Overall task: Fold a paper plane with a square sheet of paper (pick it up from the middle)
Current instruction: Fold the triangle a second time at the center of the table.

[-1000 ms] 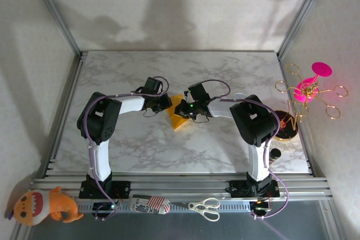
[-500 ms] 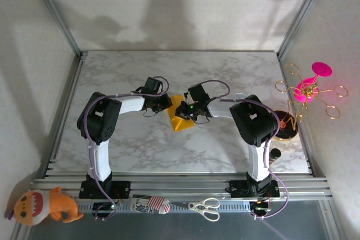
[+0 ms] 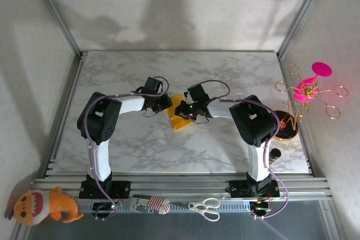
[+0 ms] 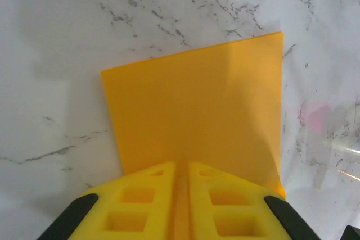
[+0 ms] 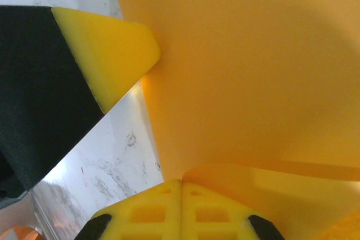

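The square sheet of paper, orange-yellow, lies partly folded on the marble table between both grippers. My left gripper is at its left edge. In the left wrist view the paper spreads flat ahead of the left gripper, whose jaws are slightly open over its near edge. My right gripper is at the paper's right side. In the right wrist view the right gripper is shut where a lifted layer of the paper curls up. The left gripper's finger touches the sheet's left edge.
A brass wire stand with a pink disc and a dark round base stand at the table's right edge. Scissors, a striped item and an orange plush toy lie on the front rail.
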